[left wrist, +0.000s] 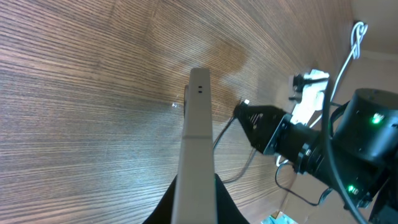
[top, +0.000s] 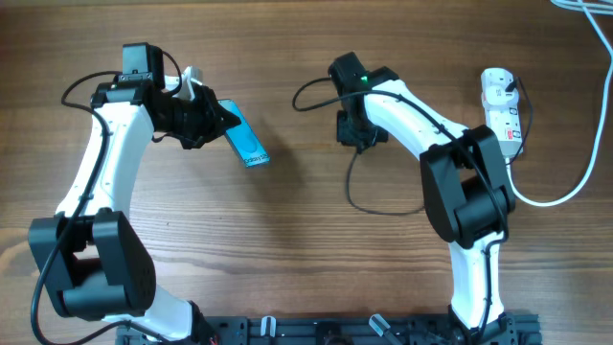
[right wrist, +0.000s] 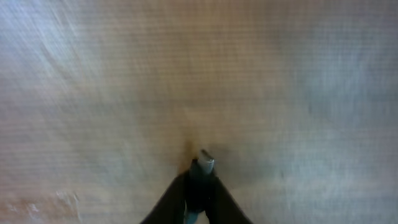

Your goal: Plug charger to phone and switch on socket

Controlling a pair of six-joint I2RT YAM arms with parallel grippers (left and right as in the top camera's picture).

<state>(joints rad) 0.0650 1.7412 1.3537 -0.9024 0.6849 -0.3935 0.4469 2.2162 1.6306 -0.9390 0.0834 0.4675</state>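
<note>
Phone (top: 245, 144) is pinched at one end by the left end effector (top: 204, 117), far to the left of the socket (top: 502, 115), and is seen edge-on in the left wrist view. Closer to the socket, also on its left, the connector tip of the charger (top: 369, 206) is between the slightly open fingers of the right end effector (top: 356, 132). The black cable is looped across the table (top: 287, 249) toward the socket.
</note>
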